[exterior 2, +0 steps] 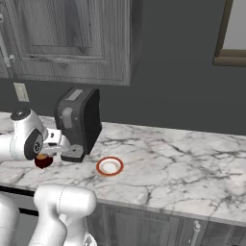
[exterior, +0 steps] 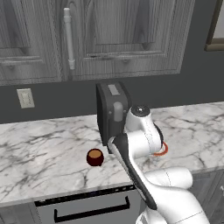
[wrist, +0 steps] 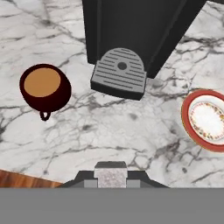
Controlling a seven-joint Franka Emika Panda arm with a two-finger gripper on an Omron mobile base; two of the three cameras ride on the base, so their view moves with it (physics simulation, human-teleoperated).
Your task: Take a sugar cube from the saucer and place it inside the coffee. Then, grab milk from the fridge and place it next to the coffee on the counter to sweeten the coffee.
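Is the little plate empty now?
Yes, empty. The plate shows just its bare white middle in the hand view, with no sugar cube on it.

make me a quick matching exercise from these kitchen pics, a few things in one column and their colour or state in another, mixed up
Things:
1. coffee
2. saucer
3. coffee machine
4. gripper

Descriptions:
A. tall and black, standing at the back of the counter
B. shut on a small white sugar cube
C. white plate with an orange-red rim
D. dark red cup with brown liquid at the top

Pairs: 1-D, 2-C, 3-A, 4-B
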